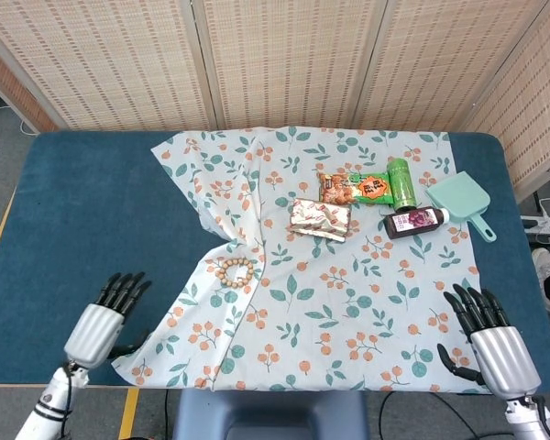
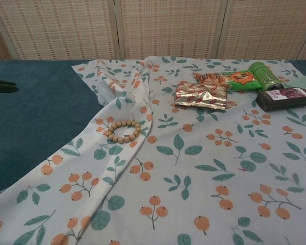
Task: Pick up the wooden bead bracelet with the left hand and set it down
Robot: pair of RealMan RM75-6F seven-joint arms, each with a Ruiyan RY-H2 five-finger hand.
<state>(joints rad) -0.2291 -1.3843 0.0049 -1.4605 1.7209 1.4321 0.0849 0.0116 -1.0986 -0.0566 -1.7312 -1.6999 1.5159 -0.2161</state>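
Your left robot hand [image 1: 105, 316], fingers spread and empty, hovers over bare tabletop [image 1: 82, 220] near the front-left corner, bracelet [image 1: 236, 272] lying apart on the cloth [image 1: 348, 302].

I see the wooden bead bracelet [image 1: 237, 272] on the leaf-and-berry printed cloth [image 1: 348, 302], right of my left hand's [image 1: 102, 323] fingertips [image 1: 126, 282] and well apart; my right hand [image 1: 495, 346] sits far opposite.

One bracelet [image 1: 236, 272], two snack packets [image 1: 321, 218], perhaps two bottles [image 1: 415, 221], one dustpan [image 1: 464, 203]
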